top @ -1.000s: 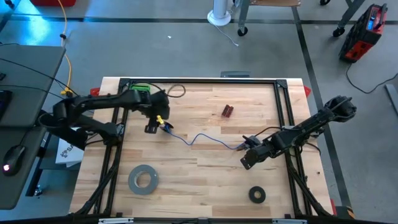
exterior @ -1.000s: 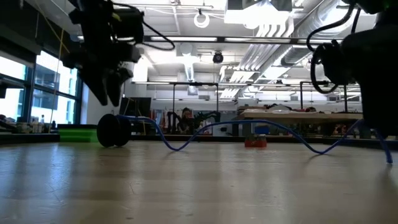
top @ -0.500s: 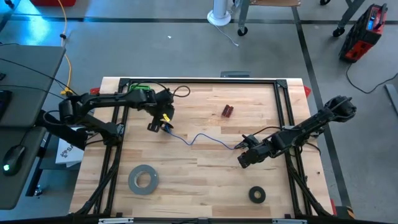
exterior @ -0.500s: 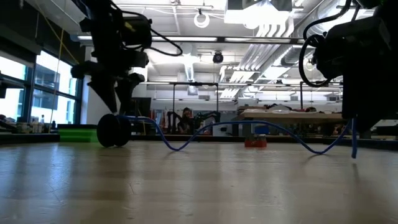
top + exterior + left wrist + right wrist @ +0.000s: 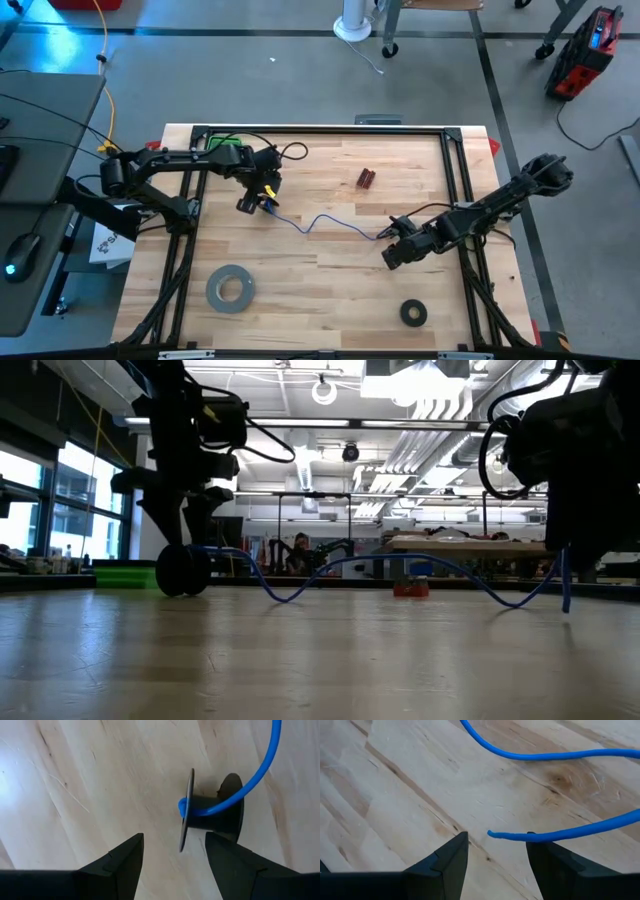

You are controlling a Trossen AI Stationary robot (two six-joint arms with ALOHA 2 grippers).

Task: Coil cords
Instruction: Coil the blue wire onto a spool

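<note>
The thin blue cable [image 5: 325, 222] lies in waves across the middle of the table. Its left end is fastened on a small black spool [image 5: 212, 815], which rests on its two flanges [image 5: 182, 570]. My left gripper [image 5: 174, 865] is open just above the spool, one finger on each side, touching nothing. My right gripper [image 5: 497, 860] is open at the cable's right end [image 5: 491, 834]. There the cable rises off the table [image 5: 562, 575]. My right gripper touches the cable a little back from its free end. The cable [image 5: 555, 835] lies across the tip of one finger [image 5: 540, 852], and the free end sticks out into the gap between the fingers. The fingers slant down from the table's right. That end is lifted clear and the rest sags slack.
A grey tape roll [image 5: 229, 288] lies at the near left and a small black tape ring [image 5: 413, 313] at the near right. A small red-brown object [image 5: 367, 179] lies toward the far edge. A black frame [image 5: 320, 131] runs along the table's edges.
My left gripper has moved a little toward the table's right and down, and now stands over the spool. My right gripper has shifted toward the table's left. The cable's right end has gone with it, and the spool has stayed in place.
</note>
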